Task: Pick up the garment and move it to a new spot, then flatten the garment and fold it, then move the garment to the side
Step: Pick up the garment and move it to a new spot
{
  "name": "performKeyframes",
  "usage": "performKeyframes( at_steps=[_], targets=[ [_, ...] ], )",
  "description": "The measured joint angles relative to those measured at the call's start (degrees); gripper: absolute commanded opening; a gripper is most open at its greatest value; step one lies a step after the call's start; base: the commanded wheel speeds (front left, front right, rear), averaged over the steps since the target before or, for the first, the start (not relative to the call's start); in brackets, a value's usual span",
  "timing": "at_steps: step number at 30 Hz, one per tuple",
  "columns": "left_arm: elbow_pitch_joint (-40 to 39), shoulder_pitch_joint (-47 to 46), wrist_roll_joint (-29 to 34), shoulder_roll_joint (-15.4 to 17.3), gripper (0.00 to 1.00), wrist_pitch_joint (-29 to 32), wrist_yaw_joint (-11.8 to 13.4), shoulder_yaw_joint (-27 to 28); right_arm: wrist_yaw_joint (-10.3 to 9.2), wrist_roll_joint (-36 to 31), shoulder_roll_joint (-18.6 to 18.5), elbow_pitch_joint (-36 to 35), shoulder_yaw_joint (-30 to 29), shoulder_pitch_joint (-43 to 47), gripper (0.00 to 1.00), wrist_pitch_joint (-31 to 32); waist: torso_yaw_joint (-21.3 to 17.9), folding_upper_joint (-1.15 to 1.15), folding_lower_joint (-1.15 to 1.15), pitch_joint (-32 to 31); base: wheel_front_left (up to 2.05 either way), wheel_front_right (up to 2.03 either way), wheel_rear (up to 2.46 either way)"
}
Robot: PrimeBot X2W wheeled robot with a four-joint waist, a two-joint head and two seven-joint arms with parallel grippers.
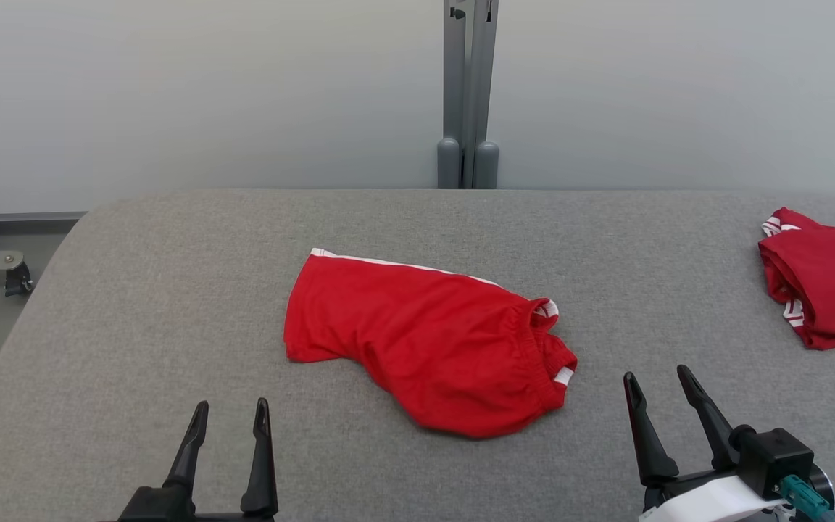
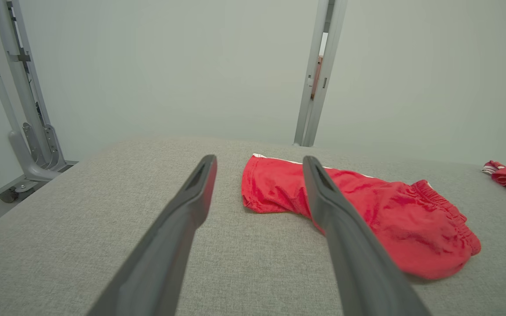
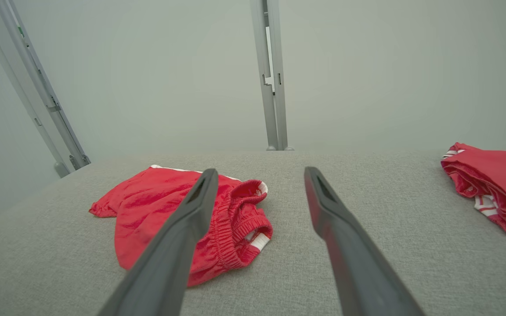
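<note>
One grey fabric-covered surface (image 1: 135, 290). Two red garments with white trim lie on it. The garment (image 1: 425, 341), crumpled shorts, sits mid-surface with its elastic waistband toward 4 o'clock and a leg hem toward 9. The second red garment (image 1: 831, 290) is folded at 3 o'clock by the frame edge, well apart from the first. One grey post (image 1: 468, 94) stands at 12 o'clock behind the surface. Two pincers, both spread open and empty: left pincer (image 1: 233, 409) at 7 o'clock, right pincer (image 1: 657, 375) at 5 o'clock, each near the garment but apart from it.
</note>
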Motion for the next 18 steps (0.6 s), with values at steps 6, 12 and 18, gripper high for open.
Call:
performKeyframes(
  at_steps=[6,12,18],
  targets=[
    [0.1,-0.1,0.1,0.0,1.00,0.0,0.0,-0.6,0.00,0.0,0.0,0.0,-0.2,0.3,1.00,0.0,-0.6,0.00,0.00,-0.1,0.00,0.00,0.00],
    [0.3,-0.2,0.5,0.0,1.00,0.0,-0.2,-0.9,0.00,0.0,0.1,0.0,-0.2,0.4,1.00,0.0,-1.0,0.00,0.00,0.0,0.00,0.00,0.00],
    [0.4,-0.2,0.6,0.0,1.00,0.0,-0.2,-1.2,0.00,0.0,0.2,0.1,-0.2,0.4,1.00,0.0,-1.2,0.00,0.00,-0.1,0.00,0.00,0.00]
  ],
)
